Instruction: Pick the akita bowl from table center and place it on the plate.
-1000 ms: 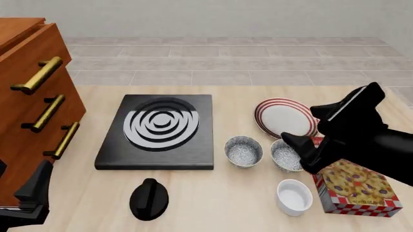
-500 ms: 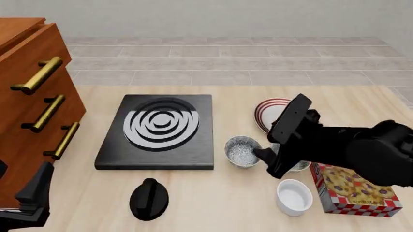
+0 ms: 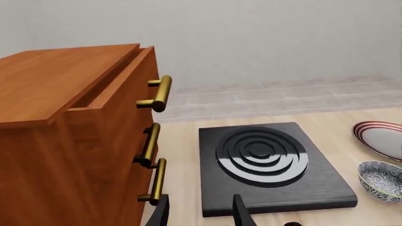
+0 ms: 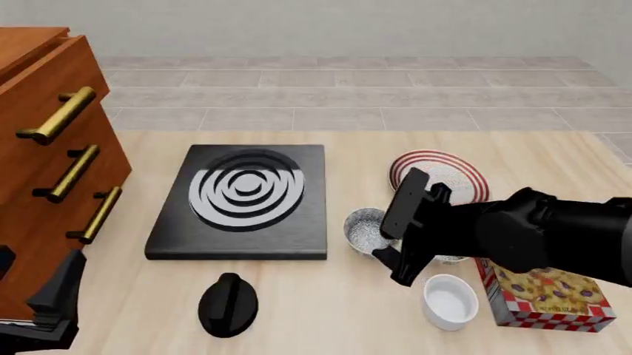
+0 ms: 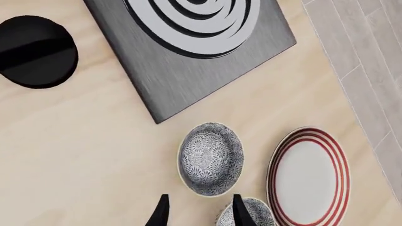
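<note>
Pale wooden tabletop is filling most of the front view, with a tiled floor and a plain wall lying beyond it. Nearest the camera, the left gripper (image 4: 49,310) is sitting idle at the table's left edge, its fingers parted and holding nothing, well apart from every dish. Just ahead of it a black knob (image 4: 228,303) is lying on the wood, and over to the right a plain white bowl (image 4: 451,300) is sitting beside a red-checked cookie box (image 4: 548,292). A little farther in, the right gripper (image 5: 197,212) is hanging low over the middle of the table, wrist turned so its camera is looking straight down; its two fingers are standing apart with nothing between them, seemingly lining up for a grasp. Directly ahead of those fingers the akita bowl (image 5: 210,158) is resting upright on the table, untouched, right of the black stove plate (image 4: 242,198). A second speckled bowl (image 5: 246,213) is sitting just beside it, mostly hidden under the arm in the front view, so the approach is likely needing care to catch only the centre one. Beyond both bowls the plate (image 4: 445,174) is lying bare on the table, near enough for a short carry. Far left, a wooden drawer cabinet (image 4: 44,148) with brass handles is standing at the table's edge.
</note>
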